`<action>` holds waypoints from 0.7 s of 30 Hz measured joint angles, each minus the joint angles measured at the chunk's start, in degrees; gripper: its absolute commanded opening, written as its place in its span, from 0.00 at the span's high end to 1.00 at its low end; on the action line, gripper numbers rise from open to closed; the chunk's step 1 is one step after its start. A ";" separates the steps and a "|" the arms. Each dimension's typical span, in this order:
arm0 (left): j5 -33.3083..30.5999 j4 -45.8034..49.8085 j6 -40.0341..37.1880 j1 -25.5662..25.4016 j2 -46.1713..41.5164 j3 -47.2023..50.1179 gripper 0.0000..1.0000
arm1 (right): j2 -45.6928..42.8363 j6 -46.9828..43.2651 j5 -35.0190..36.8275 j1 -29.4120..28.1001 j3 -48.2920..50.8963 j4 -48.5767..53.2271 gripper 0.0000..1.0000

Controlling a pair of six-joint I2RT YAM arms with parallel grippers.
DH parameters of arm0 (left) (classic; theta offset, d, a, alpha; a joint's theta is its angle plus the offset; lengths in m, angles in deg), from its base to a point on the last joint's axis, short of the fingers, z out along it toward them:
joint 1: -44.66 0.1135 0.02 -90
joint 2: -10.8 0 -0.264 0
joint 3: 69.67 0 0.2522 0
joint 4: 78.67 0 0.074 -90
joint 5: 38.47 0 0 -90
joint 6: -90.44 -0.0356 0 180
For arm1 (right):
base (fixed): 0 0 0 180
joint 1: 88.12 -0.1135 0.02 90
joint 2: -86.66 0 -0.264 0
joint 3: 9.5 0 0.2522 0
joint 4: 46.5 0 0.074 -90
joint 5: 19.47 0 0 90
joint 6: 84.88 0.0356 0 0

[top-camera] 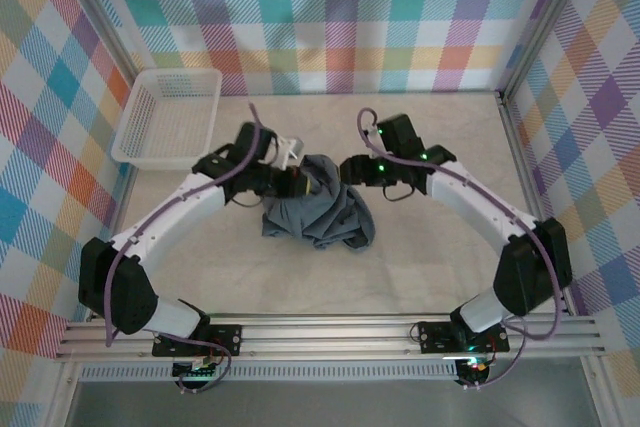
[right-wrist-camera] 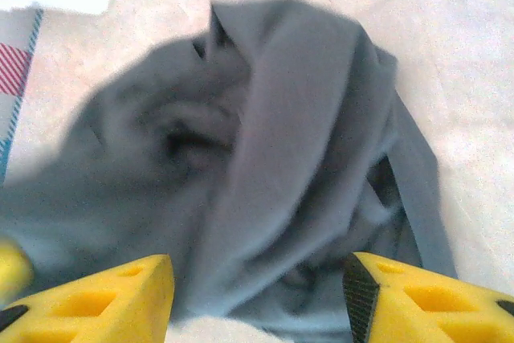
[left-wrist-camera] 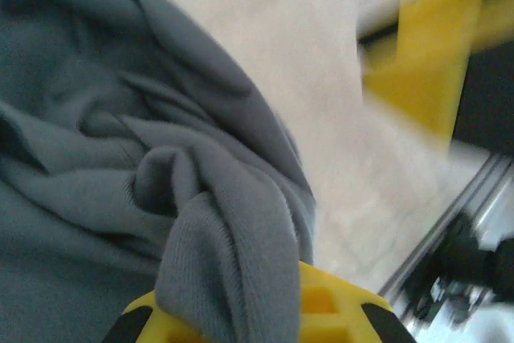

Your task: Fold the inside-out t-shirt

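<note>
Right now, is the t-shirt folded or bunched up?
Bunched, not folded: the t-shirt lies in a crumpled, wrinkled heap on the table.

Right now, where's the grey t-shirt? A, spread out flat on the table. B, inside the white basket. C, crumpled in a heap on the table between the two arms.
C: the t-shirt lies bunched on the table, apart from the white basket.

no readable text, labels or signs

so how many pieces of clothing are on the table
1: the grey t-shirt, bunched up in the middle of the table. A smaller piece could be hidden under the bunch.
</note>
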 measured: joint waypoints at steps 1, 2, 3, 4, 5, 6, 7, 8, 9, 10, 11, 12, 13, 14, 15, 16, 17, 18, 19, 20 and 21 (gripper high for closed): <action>-1.66 1.09 -0.74 -2.49 -0.02 1.46 0.99 | 1.84 0.44 0.00 0.00 -1.60 0.31 0.37; -3.21 2.19 -1.51 -5.09 -0.02 3.37 0.81 | 3.30 0.85 0.11 -0.07 -2.43 0.72 0.35; -4.46 2.80 -1.86 -7.02 -0.04 5.16 0.65 | 4.44 1.40 0.52 -0.11 -2.62 1.11 0.33; -5.88 3.65 -2.23 -9.09 -0.13 7.37 0.55 | 5.44 1.64 1.14 -0.17 -2.62 2.08 0.30; -7.26 4.46 -2.34 -10.69 -0.48 9.57 0.47 | 6.21 1.97 1.66 -0.22 -2.56 3.08 0.28; -8.57 5.42 -2.16 -11.47 -1.16 11.41 0.41 | 6.82 2.27 2.10 -0.22 -2.47 3.89 0.27; -10.05 6.29 -2.10 -11.69 -2.14 12.72 0.37 | 7.23 2.51 2.23 -0.33 -2.29 4.50 0.26; -11.96 6.97 -2.23 -11.67 -3.56 13.64 0.34 | 7.48 2.73 2.40 -0.48 -2.16 5.05 0.26; -13.86 7.56 -2.29 -11.43 -5.31 13.94 0.32 | 7.65 2.78 2.56 -0.55 -2.03 5.53 0.26; -15.17 7.65 -2.45 -11.06 -6.88 13.90 0.31 | 7.80 2.80 2.51 -0.72 -2.01 5.88 0.26; -16.31 7.48 -2.47 -10.62 -8.74 13.55 0.31 | 8.02 2.80 2.36 -1.03 -2.01 5.97 0.26; -17.20 7.34 -2.27 -9.97 -10.36 12.81 0.30 | 8.33 2.82 2.14 -1.57 -2.01 5.95 0.26; -17.55 7.15 -1.86 -9.14 -11.15 12.09 0.31 | 8.55 2.80 2.01 -2.16 -2.01 5.90 0.26; -17.66 6.71 -1.07 -7.80 -11.54 10.97 0.31 | 8.76 2.80 1.90 -2.93 -2.01 5.84 0.26; -17.35 6.12 0.02 -6.10 -11.26 9.84 0.32 | 8.98 2.80 1.70 -3.80 -2.01 5.66 0.26; -16.81 5.64 1.16 -4.44 -10.58 8.90 0.32 | 9.11 2.93 1.60 -4.42 -2.01 5.40 0.26; -15.74 4.61 2.56 -2.51 -9.46 8.07 0.33 | 9.29 2.97 1.49 -5.05 -2.01 4.96 0.26; -14.69 3.41 4.02 -1.05 -8.17 7.58 0.33 | 9.51 3.02 1.53 -5.68 -2.01 4.46 0.28; -13.92 2.25 5.27 -0.04 -6.88 7.43 0.33 | 9.88 2.97 1.57 -6.23 -2.01 4.00 0.33; -13.07 0.90 7.15 1.03 -5.09 7.37 0.33 | 10.47 2.93 2.03 -6.82 -2.01 3.39 0.42; -12.37 -0.11 8.85 1.53 -3.32 7.28 0.33 | 11.26 3.02 2.58 -7.19 -2.01 2.84 0.52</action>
